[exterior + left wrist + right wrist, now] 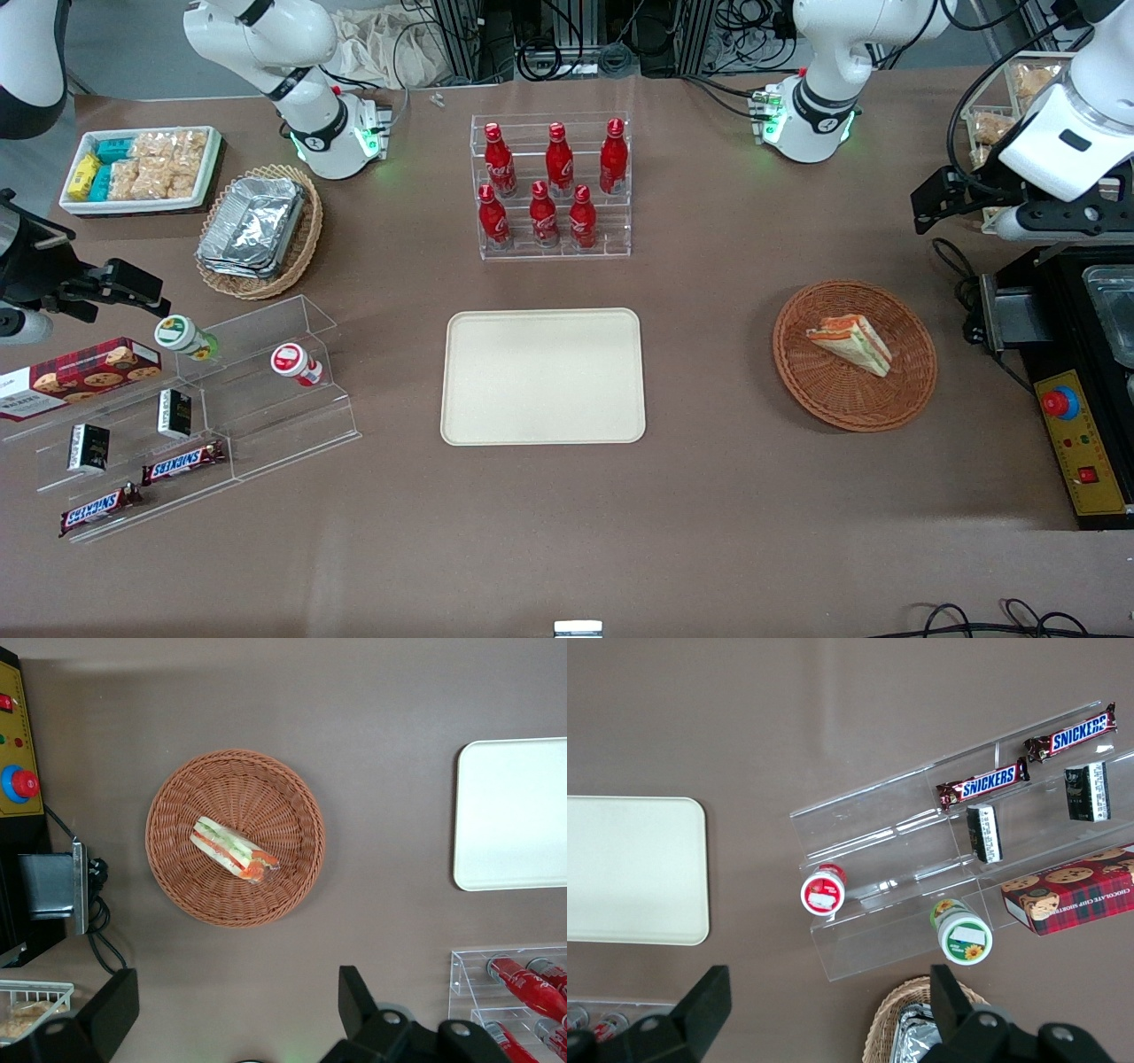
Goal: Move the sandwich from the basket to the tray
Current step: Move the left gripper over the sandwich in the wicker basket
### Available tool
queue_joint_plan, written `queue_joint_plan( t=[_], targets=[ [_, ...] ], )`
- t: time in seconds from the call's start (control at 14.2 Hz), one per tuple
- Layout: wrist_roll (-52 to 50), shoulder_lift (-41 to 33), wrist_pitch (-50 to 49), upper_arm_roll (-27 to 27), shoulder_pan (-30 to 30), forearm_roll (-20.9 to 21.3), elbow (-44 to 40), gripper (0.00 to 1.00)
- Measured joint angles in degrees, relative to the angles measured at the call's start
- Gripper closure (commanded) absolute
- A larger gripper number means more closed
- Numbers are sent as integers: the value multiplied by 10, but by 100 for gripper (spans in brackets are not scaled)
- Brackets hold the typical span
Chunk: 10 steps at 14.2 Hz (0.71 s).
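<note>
Front view: brown table (709,496); gripper (232,1014) wide open, empty, above it.

Brown table (709,496), cable-strewn edge.

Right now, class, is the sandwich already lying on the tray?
No: the sandwich lies in the basket, the tray is bare, and the open gripper hovers above.

Left arm: white, jointed, raised high above the table at the working arm's end. End effector (235,1010): black, two fingers (111,1010) spread wide apart, nothing between them, pointing down, well clear of the table surface. Wrist: vertical, black camera bracket attached.
</note>
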<state>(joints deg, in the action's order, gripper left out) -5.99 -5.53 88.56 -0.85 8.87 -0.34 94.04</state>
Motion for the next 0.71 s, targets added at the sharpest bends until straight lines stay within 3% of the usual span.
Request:
queue_joint_plan(
  t=[0.71],
  targets=[
    [-17,31,5,-9,-1,10,21,0]
  ],
)
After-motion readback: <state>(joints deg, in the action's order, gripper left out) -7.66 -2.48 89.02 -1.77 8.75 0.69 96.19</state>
